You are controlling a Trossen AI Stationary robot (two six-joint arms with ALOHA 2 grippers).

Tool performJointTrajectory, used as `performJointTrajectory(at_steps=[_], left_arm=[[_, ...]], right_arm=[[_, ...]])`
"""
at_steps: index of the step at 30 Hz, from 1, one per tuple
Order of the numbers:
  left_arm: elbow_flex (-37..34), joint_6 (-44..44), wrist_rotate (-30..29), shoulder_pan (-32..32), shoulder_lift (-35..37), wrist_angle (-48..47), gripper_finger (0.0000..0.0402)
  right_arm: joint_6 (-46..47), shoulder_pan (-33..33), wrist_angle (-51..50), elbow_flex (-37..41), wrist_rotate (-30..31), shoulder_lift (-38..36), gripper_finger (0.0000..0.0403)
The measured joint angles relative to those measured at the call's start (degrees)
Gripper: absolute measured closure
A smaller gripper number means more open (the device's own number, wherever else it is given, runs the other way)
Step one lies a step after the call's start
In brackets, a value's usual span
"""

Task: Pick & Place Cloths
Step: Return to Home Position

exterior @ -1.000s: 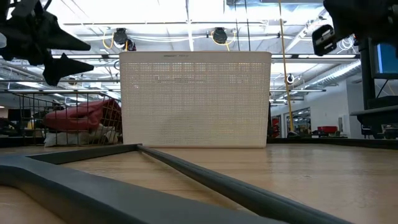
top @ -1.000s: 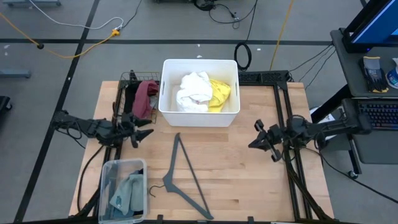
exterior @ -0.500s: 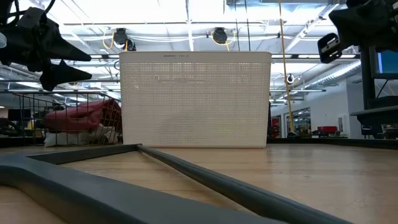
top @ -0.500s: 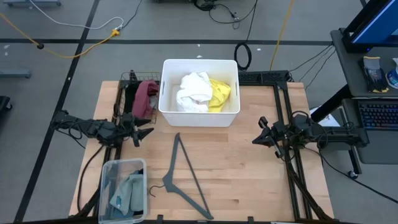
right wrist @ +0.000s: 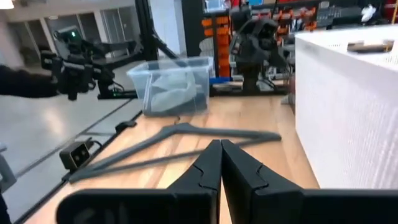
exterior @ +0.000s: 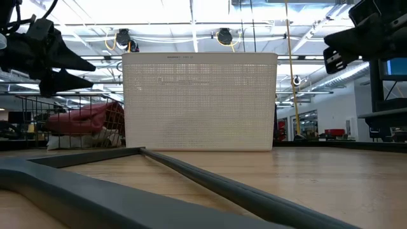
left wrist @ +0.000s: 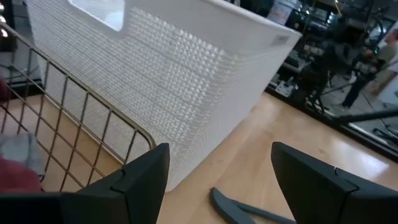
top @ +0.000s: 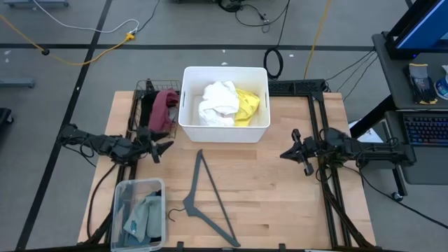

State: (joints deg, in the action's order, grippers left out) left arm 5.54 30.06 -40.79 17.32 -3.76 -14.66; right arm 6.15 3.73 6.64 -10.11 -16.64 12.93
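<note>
white cloth (top: 218,101) and yellow cloth (top: 248,106) lie in the white bin (top: 187,126), maroon cloth (top: 162,108) in the wire basket (top: 143,87), sage-green cloth (top: 147,217) in the clear bin (top: 119,189). left gripper (top: 162,151) fingers (left wrist: 143,177) spread, right gripper (top: 283,155) fingers (right wrist: 205,168) pressed together.

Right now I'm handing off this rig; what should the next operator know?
Left claw: open, empty, beside the black wire basket.
Right claw: shut, empty, over the wooden table's right side.
White cloth and yellow cloth lie in the white perforated bin; maroon cloth in the wire basket; sage-green cloth in the clear plastic bin.
Done: every visible cloth sits in a container.
Remaining: probably only parking both arms.
</note>
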Motion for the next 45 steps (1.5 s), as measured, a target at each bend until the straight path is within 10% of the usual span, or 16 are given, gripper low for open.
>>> performJointTrajectory(at_steps=[45], left_arm=[[0.0, -0.2, -0.7, 0.0, 0.0, -0.1, 0.0117]], right_arm=[[0.6, 0.0, -3.1, 0.0, 0.0, 0.0, 0.0394]])
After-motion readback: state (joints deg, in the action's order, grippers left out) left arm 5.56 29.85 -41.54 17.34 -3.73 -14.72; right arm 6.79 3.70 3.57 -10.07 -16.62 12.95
